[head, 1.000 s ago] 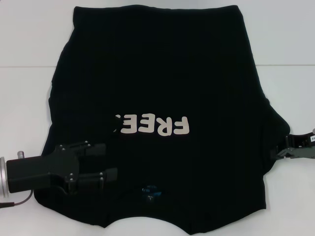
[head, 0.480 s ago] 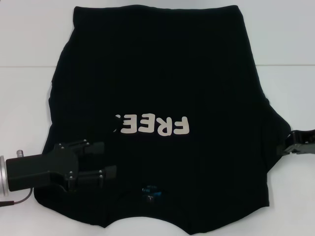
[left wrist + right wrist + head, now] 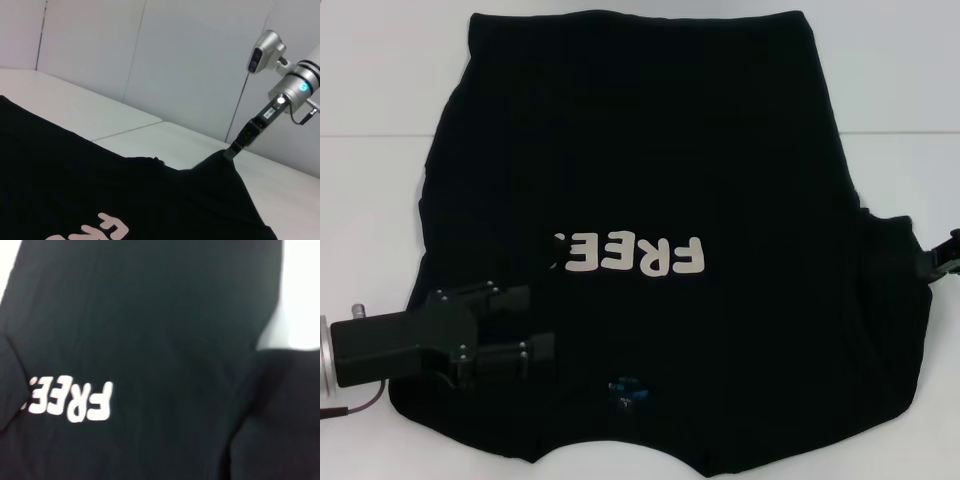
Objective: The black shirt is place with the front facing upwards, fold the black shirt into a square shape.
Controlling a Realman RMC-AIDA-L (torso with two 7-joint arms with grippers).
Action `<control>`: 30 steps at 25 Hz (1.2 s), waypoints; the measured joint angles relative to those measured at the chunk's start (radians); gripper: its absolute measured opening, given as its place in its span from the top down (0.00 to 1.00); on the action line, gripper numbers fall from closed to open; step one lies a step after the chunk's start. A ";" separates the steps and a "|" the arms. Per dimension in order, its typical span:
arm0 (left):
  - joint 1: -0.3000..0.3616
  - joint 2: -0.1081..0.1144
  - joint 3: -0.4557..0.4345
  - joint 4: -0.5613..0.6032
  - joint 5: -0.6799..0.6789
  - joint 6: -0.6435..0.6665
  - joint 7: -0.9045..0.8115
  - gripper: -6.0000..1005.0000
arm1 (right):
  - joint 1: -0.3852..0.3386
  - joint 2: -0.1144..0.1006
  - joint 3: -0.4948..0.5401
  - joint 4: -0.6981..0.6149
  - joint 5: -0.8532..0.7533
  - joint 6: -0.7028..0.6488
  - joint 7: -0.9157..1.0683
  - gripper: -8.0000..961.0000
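White table [image 3: 380, 200] | black shirt [image 3: 640, 150] sleeve pinched in right gripper [image 3: 938, 262] jaws

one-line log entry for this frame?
black shirt flat, front up | right tool shut on sleeve, lifting | left tool open over left side

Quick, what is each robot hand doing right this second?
Left end effector: open, fingers spread above the black shirt, holding nothing.
Right end effector: shut on the shirt's sleeve at the right edge, lifting it.

Matt black shirt [image 3: 640, 150] (soft cloth)
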State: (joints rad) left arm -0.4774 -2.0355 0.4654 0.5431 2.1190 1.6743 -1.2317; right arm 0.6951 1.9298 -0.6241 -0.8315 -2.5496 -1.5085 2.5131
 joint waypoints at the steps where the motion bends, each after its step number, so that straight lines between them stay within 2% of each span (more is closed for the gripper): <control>1: 0.000 0.000 -0.001 -0.001 0.000 -0.002 0.000 0.20 | 0.006 0.001 -0.006 -0.002 0.001 -0.002 -0.006 0.98; 13: 0.005 0.000 -0.001 -0.002 0.002 -0.005 0.000 0.20 | 0.128 0.035 -0.190 0.009 -0.012 0.029 -0.023 0.98; 19: 0.005 0.000 -0.001 -0.002 0.004 -0.003 0.000 0.20 | 0.195 0.063 -0.237 0.013 -0.083 0.040 -0.023 0.98; 30: 0.005 -0.003 0.000 -0.003 0.007 -0.004 0.000 0.20 | 0.244 0.100 -0.356 0.016 -0.098 0.063 -0.050 0.98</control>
State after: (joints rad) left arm -0.4725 -2.0386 0.4654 0.5401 2.1257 1.6705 -1.2318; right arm 0.9396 2.0300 -0.9799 -0.8159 -2.6474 -1.4459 2.4633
